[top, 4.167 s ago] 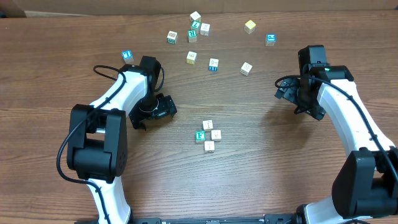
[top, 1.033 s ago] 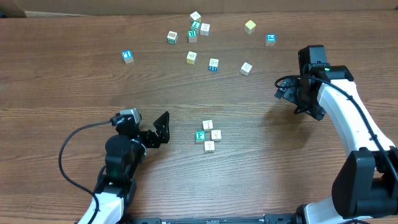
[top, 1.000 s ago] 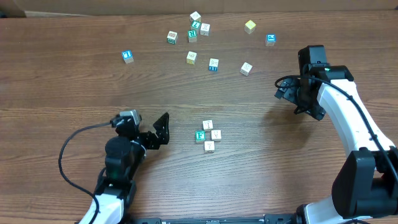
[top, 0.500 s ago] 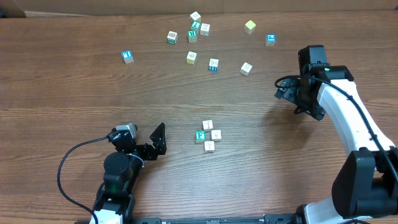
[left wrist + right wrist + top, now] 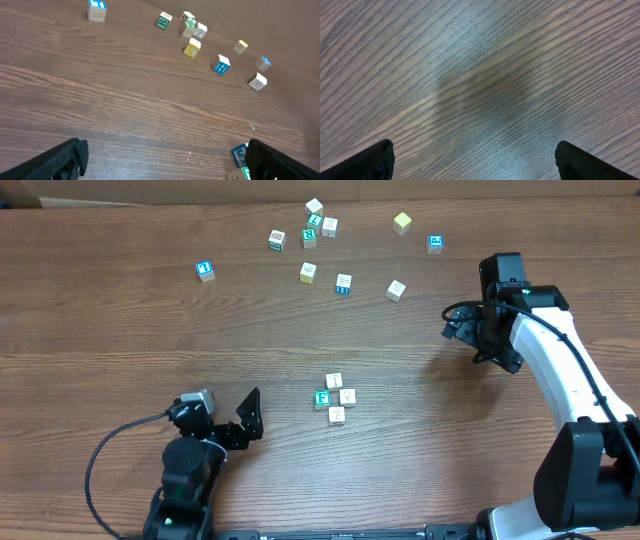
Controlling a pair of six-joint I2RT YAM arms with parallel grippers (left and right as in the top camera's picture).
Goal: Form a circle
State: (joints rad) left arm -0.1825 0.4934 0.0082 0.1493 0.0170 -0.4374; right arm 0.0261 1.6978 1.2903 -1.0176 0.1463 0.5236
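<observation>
— Where do we find the circle?

— We record the circle (image 5: 336, 397) about midway between the bench's left and right edges, somewhat nearer the near edge. It is four small cubes packed together: three cream, and the green-faced cube (image 5: 322, 398) on the side toward the left edge.

— And the grippers?

— We note the left gripper (image 5: 166, 150) low by the near edge, left of the circle and clear of it. Its fingers are spread wide and hold nothing. The right gripper (image 5: 474, 150) hangs toward the right edge over bare wood, likewise wide apart and empty.

— Anything else on the bench (image 5: 120, 320)?

— We note loose cubes (image 5: 308, 272) scattered along the far edge, well apart from the circle. A blue-faced one (image 5: 204, 270) lies furthest toward the left edge.
</observation>
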